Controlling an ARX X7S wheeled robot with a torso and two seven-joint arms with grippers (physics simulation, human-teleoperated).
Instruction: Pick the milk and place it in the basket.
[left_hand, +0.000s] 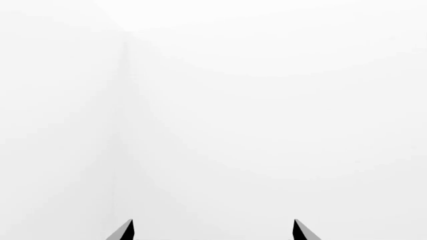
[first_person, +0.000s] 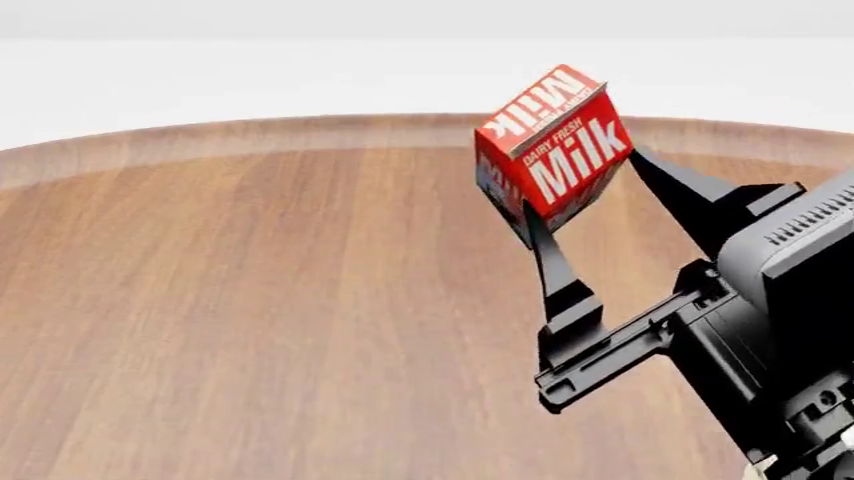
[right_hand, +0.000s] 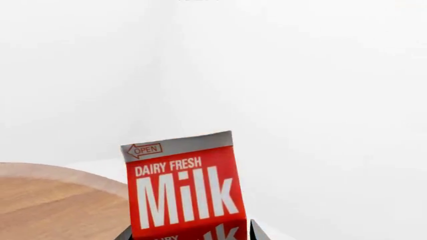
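One milk (first_person: 554, 150) carton, gable-top, red with white "Milk" lettering, held tilted in the air above the counter (first_person: 267, 320) by the right gripper (first_person: 587, 195); its jaws are closed against the carton's two sides. Head view alone shows the black angular fingers (first_person: 550, 270) and the arm behind them. Right wrist view alone shows the carton's grey top strip, marked "OPEN" with an arrow; both it and the head view show the line "DAIRY FRESH".

One counter: round edge, wood grain, light brown with a paler rim.

One left gripper (left_hand: 213, 231), in the left wrist view only: two dark pointed fingertips (left_hand: 123, 231) set well apart, jaws spread wide, nothing between them, a blank white background beyond.

The head view shows a small part of the basket, at the lower right behind the gripper.
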